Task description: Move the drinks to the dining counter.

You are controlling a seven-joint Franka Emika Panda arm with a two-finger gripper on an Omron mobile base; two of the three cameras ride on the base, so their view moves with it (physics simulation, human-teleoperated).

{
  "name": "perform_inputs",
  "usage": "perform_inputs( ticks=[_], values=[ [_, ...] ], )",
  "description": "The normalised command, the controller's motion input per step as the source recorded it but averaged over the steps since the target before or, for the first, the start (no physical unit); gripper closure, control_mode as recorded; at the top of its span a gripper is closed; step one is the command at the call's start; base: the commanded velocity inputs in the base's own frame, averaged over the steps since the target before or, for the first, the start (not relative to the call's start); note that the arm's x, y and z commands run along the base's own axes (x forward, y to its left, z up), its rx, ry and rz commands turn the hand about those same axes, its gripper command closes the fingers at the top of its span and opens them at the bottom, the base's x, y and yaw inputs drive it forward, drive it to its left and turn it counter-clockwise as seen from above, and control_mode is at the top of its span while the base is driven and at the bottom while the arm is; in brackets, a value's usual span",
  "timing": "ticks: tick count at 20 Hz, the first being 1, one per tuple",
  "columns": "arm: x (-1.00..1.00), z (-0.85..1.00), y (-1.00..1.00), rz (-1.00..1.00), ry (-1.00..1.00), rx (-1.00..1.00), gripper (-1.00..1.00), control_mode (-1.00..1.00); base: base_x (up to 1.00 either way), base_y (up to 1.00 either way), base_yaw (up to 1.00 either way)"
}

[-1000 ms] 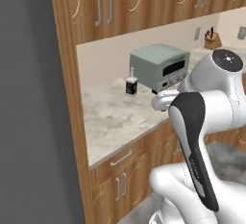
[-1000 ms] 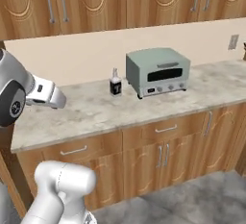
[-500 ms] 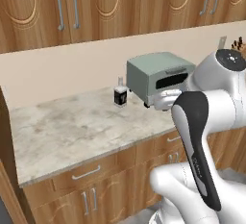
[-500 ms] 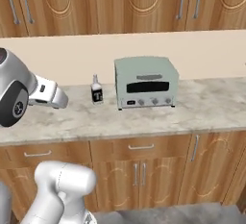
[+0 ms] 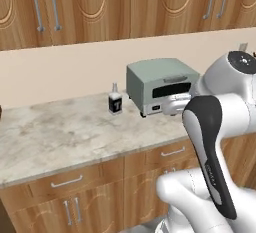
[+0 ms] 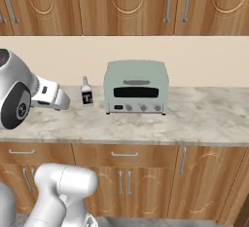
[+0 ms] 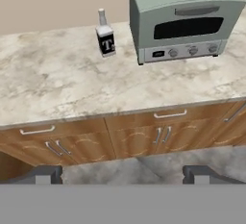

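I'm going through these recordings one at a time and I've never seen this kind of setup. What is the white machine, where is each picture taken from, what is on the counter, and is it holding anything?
The white machine is a robot arm on a base that can drive, in a rendered kitchen. Two pictures come from cameras on that base, behind the arm to its left and right, looking forward over it. The third comes from a camera on the hand; the two dark stubs at its bottom are the fingertips of the gripper.

On the marble worktop, under wooden cabinets, stand a pale green toaster oven and, just left of it and apart from it, a short clear bottle with a black label. That bottle is one of the drinks to be moved.

The gripper is open and holds nothing; it is well back from the worktop.
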Motion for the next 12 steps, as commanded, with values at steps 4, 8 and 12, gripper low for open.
perform_inputs(
  ticks=[4,8,12],
  values=[
    [0.00,0.00,0.00,0.00,0.00,0.00,-1.00,1.00,0.35,0.06,0.01],
    [0.00,0.00,0.00,0.00,0.00,0.00,-1.00,1.00,0.50,0.19,0.00],
    [0.00,0.00,0.00,0.00,0.00,0.00,-1.00,1.00,0.55,0.09,0.02]
  ],
)
